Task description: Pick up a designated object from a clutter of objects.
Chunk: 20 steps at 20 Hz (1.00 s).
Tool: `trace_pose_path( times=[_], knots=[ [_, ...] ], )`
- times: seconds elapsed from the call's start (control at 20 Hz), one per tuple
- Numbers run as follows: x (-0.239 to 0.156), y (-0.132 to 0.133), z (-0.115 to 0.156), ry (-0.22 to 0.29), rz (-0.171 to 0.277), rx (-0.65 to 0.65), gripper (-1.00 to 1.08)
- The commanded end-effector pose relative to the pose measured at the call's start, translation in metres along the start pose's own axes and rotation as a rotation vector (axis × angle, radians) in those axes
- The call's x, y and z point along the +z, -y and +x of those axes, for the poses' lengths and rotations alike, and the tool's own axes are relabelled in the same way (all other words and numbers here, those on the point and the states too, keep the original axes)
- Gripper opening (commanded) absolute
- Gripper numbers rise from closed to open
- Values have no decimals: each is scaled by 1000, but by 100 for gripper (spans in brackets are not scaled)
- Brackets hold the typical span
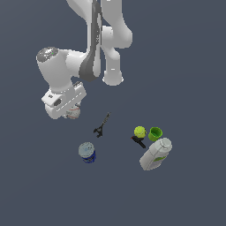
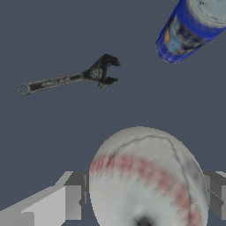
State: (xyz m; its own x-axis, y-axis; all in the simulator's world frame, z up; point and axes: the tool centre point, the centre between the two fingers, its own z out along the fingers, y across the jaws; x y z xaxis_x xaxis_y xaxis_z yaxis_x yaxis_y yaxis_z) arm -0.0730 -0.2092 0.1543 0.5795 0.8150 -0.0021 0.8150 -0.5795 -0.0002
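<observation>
Both fingers (image 2: 73, 201) of downward-pointing gripper (image 1: 73, 111) clamping baseball (image 2: 148, 178), hanging near wrench (image 1: 102, 125) and can (image 1: 87, 152).

A flat dark grey-blue floor (image 1: 194, 66) carries everything. Nearest the gripper (image 1: 73, 113) lies the black wrench (image 1: 102, 125), with the blue can (image 1: 87, 152) standing just beyond. Farther off cluster the yellow-green ball (image 1: 140, 131), green cup (image 1: 155, 133), small black tool (image 1: 138, 141) and upright white bottle (image 1: 156, 154)

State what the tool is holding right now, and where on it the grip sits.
The tool is closed on the baseball, its fingers pressing on opposite sides of the ball. Whether the ball is off the surface cannot be told.
</observation>
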Motion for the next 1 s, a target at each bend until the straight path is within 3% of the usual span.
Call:
trace_pose_path(
  times=[0.0, 0.95],
  knots=[
    [-26, -1, 8, 1, -2, 1, -100],
    [-201, -7, 70, 0, -1, -1, -100]
  ],
)
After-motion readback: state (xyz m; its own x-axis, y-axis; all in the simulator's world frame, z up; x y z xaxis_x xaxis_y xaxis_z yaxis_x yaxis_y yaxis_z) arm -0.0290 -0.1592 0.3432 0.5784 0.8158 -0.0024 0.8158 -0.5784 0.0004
